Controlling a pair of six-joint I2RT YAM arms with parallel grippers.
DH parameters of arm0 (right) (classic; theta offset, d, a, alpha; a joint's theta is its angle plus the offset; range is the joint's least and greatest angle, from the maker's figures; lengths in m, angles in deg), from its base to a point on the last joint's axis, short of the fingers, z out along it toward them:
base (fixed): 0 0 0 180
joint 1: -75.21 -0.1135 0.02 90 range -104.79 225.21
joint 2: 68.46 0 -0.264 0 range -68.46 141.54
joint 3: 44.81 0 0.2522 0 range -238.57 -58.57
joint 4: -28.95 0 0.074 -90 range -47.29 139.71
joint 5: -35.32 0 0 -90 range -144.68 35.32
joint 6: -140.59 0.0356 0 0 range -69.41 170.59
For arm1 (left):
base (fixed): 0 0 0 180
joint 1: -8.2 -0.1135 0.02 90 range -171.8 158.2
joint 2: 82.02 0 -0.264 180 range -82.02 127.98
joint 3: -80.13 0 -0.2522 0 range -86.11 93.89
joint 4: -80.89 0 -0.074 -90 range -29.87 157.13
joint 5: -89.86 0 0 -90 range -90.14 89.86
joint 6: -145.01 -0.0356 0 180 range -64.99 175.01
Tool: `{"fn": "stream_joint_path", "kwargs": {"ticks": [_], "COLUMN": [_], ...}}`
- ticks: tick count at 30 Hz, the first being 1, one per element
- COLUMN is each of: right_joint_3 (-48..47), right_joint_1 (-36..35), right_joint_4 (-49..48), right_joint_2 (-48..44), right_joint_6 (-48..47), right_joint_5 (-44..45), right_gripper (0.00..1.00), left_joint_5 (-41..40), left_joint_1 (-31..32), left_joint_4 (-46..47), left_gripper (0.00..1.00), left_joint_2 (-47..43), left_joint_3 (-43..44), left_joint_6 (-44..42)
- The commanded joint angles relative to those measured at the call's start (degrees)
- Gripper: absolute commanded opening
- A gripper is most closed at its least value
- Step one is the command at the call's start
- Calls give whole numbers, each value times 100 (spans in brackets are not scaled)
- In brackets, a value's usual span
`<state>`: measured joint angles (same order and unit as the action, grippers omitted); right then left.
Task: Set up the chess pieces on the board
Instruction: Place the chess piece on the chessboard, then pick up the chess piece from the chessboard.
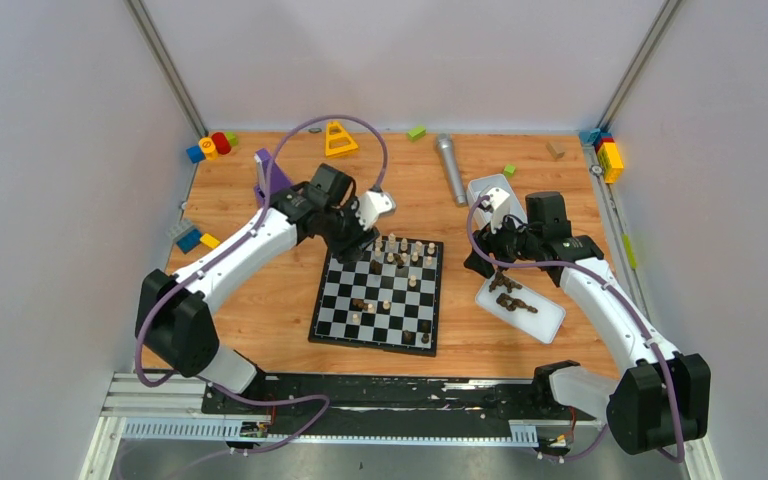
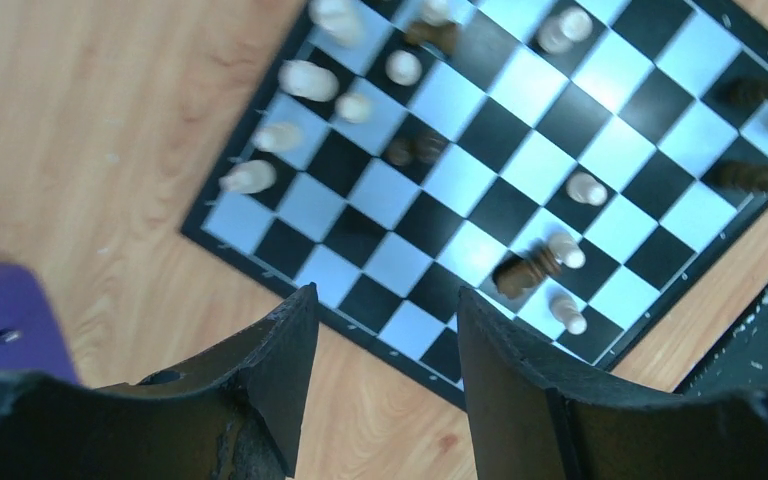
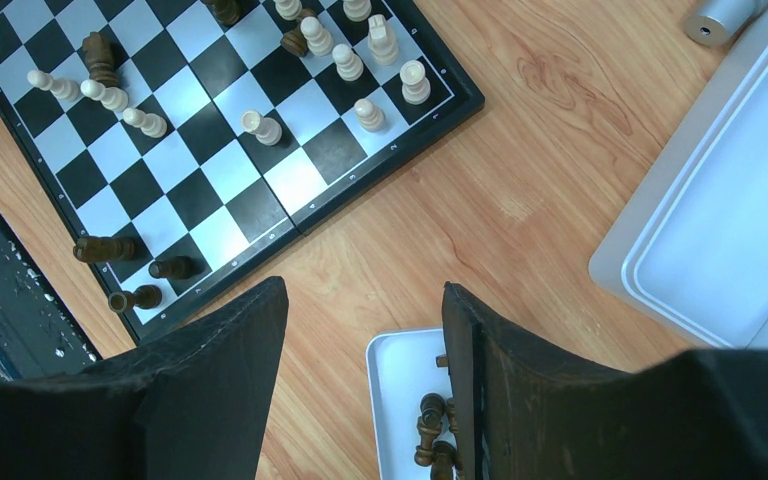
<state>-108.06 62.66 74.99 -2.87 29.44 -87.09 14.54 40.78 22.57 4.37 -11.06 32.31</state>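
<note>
The checkered board (image 1: 345, 300) lies mid-table. Cream chess pieces (image 1: 400, 248) crowd its far rows, and a few stand mid-board (image 2: 572, 255). Several dark pieces stand at its near right corner (image 1: 425, 335) and show in the right wrist view (image 3: 110, 248). More dark pieces (image 1: 512, 298) lie in a white tray (image 1: 545, 320) right of the board. My left gripper (image 1: 365, 245) hovers open and empty over the board's far-left corner (image 2: 385, 310). My right gripper (image 1: 485, 262) hangs open and empty over the tray's end (image 3: 362, 300), dark pieces (image 3: 432, 420) beside its right finger.
A second white tray (image 1: 490, 190) and a silver cylinder (image 1: 450, 170) lie behind the right gripper. A purple object (image 1: 272, 175) stands by the left arm. A yellow triangle (image 1: 340, 138) and toy blocks (image 1: 212, 145) (image 1: 608, 155) line the back edge.
</note>
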Motion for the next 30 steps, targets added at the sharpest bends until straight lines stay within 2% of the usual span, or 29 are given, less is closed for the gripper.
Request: {"fn": "stream_joint_path", "kwargs": {"ticks": [1, 11, 15, 22, 30], "right_joint_3": [-3, 32, 32, 37, 36], "right_joint_1": [33, 26, 26, 32, 32], "right_joint_4": [-107, -106, -93, -89, -63], "right_joint_2": [7, -34, -32, -45, -21], "right_joint_6": [-94, -113, -126, -144, -150], "right_joint_5": [-46, -22, -37, -44, -53], "right_gripper": [59, 59, 59, 59, 59], "left_joint_5": [301, 198, -96, -239, -180], "left_joint_1": [373, 724, 844, 864, 864], "left_joint_4": [411, 643, 719, 787, 713], "left_gripper": [61, 57, 55, 48, 35], "left_joint_2": [-123, 1171, 1479, 1630, 1829], "left_joint_3": [-430, 132, 254, 300, 442], "left_joint_6": [-370, -152, -171, -191, -199]}}
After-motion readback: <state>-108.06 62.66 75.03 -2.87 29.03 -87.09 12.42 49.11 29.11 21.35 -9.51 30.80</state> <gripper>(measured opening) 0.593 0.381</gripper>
